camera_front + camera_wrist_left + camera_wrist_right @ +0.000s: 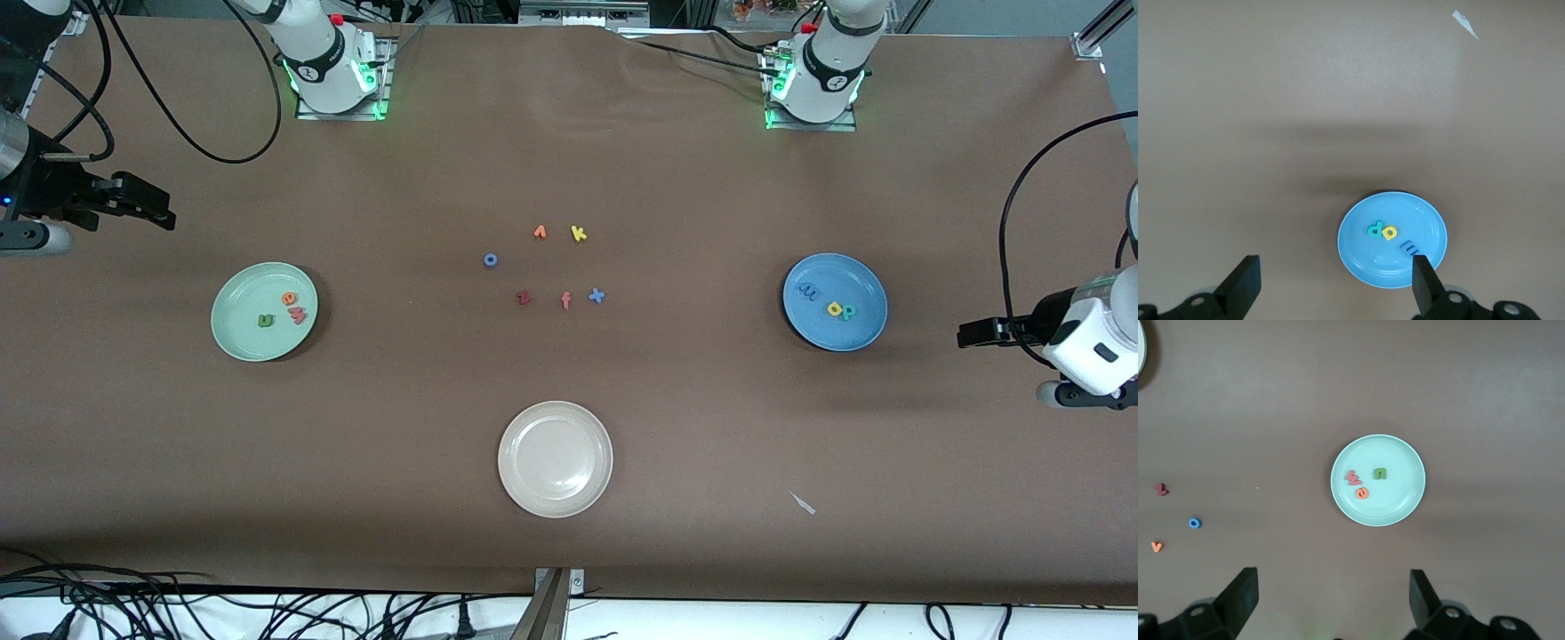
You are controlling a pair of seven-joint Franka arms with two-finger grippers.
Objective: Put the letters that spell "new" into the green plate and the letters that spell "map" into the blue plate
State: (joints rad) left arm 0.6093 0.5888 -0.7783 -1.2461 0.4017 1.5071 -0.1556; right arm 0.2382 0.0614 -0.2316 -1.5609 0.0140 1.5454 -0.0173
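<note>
The olive n [265, 320], orange e [290, 299] and pink w [299, 315] lie in the green plate [233, 336] toward the right arm's end of the worktop. The blue m [808, 291], yellow a [834, 308] and teal p [849, 311] lie in the blue plate [861, 327] toward the left arm's end. Both arms wait, the right claw [1331, 600] spread empty over bare worktop beside the green plate, the left claw [1335, 283] likewise beside the blue plate.
</note>
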